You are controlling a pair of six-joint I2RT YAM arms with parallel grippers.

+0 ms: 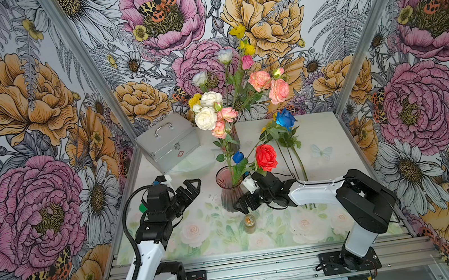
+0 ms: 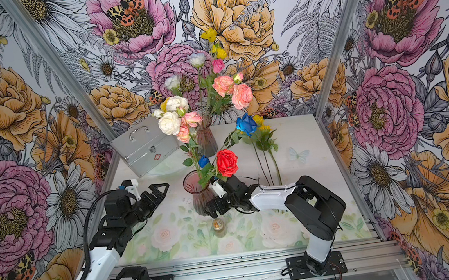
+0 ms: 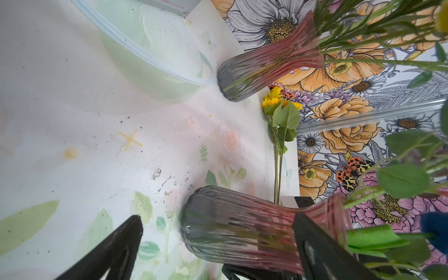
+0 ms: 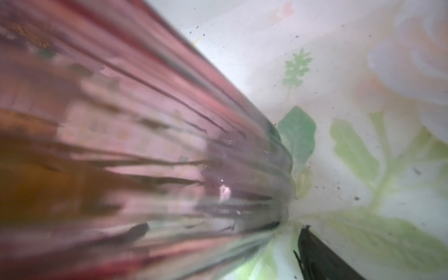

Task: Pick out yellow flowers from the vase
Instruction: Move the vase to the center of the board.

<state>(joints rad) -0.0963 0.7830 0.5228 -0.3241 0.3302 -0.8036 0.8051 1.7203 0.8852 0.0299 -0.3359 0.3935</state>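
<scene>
**A:** Where's the yellow?

**B:** Yellow sprays (image 1: 237,31) top the far vase (image 2: 206,141). Sunflowers (image 2: 260,122) lie on the table (image 1: 336,167).

**A:** Grippers?

**B:** Both are spread wide and empty. The left gripper (image 1: 194,190) is beside the near vase (image 1: 229,196) and the right gripper (image 1: 241,207) is low at its base.

**A:** Risks?

**B:** A nudge could topple that glass, and a rising arm might snag the red rose (image 1: 266,157). The small jar (image 1: 249,222) crowds the right gripper. Open room lies at the left front.
</scene>
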